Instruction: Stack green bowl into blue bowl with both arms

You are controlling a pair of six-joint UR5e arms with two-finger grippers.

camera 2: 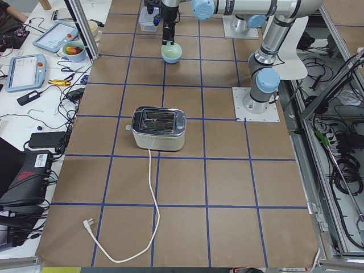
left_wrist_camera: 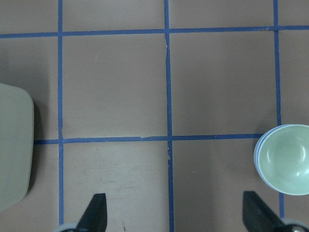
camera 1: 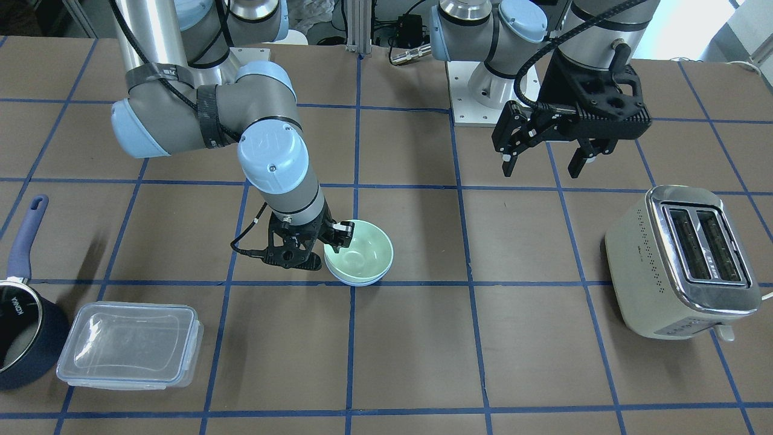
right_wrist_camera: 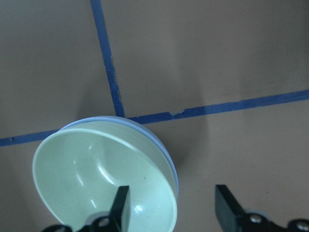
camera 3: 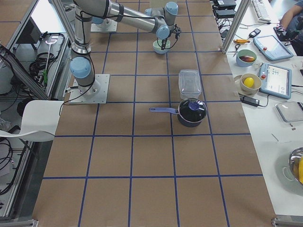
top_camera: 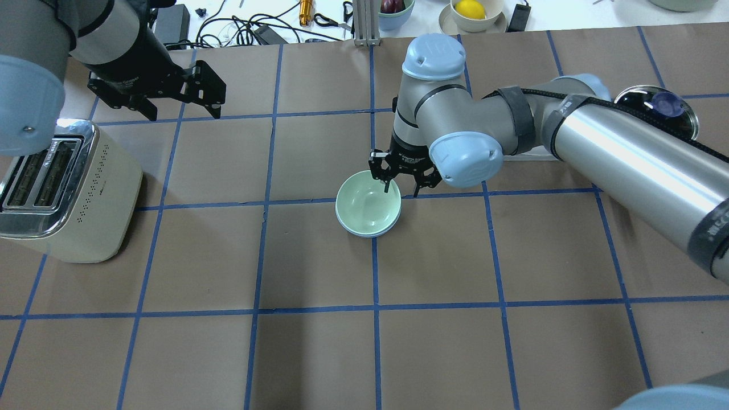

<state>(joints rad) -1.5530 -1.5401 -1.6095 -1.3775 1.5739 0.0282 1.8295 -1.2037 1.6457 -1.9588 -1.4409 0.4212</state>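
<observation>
- Midway between the left and right edges of the brown, blue-taped surface (camera 1: 423, 362), the small glossy mint-green bowl (camera 1: 362, 254) sits nested inside the small glossy periwinkle-blue bowl (top_camera: 370, 234). Only a thin blue rim shows around it. Judged from this, the stack is made.
- Right pincer (top_camera: 402, 188): fingers apart, raised above the stacked bowls, both fingers clear of the rims. The wrist view shows a gap between the fingers, so nothing is clamped.
- Hazard 1: coming back down could catch a finger on the green rim and tip or lift the green bowl out of the blue one.
- Hazard 2: both bowls are glossy and light. A nudge from a finger could slide the whole stack across the surface.
- Hazard 3: going back down and closing the fingers could pinch both rims and drag the stack upward.
- Left pincer (camera 1: 542, 168): fingers apart, holding nothing, raised near the cream toaster with chrome top (camera 1: 682, 260) toward the left edge. A careless descent there risks striking the toaster.
</observation>
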